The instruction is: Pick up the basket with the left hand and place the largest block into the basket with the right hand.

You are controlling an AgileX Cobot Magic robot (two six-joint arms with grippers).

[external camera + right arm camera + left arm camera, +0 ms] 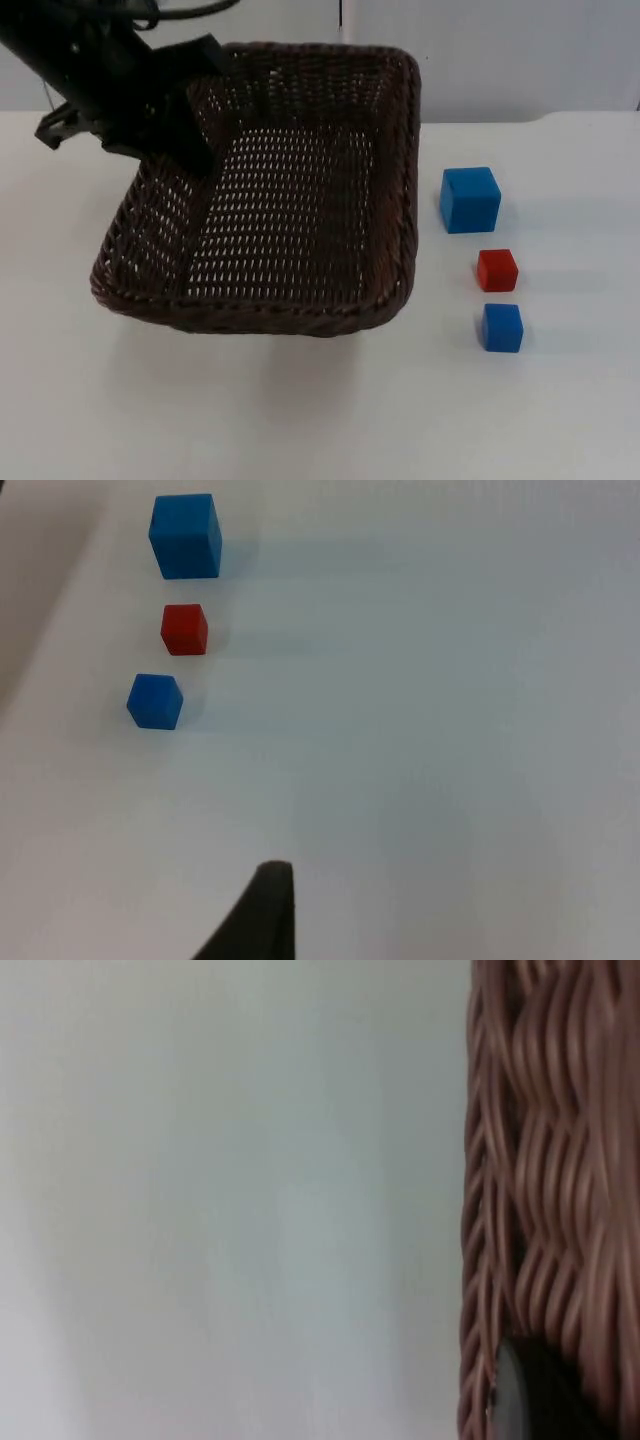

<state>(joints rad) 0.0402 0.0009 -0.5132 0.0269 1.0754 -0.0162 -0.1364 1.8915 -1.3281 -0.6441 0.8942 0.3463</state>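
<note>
Basket (300, 200) of dark brown wicker hangs lifted and tilted above the white surface (300, 420), its shadow lying on the surface below its near rim. It is a shallow rectangular tray with rounded corners, and its woven floor is bare, with no block inside. Its far side sits higher than its near side, so the open face tips toward the top camera, and its long axis runs roughly from the far partition wall (520, 50) toward the near edge of the surface. The left gripper (170, 125) holds it at the far left corner, jaws clamped on the rim there; in the left wrist view the braided wall of the basket (550, 1190) stands right against a black fingertip (525, 1395). To the right of the basket, apart from it, 3 blocks stand in a line on the surface: the large blue block (470, 199) farthest back, the red block (497, 270) in the middle, and the small blue block (501, 327) nearest. The right wrist view looks onto the same 3 in a row, large blue block (186, 536), red block (185, 629), small blue block (155, 701), all untouched and well apart from the right gripper's fingertip (262, 920); whether its jaws are apart or together cannot be told.
</note>
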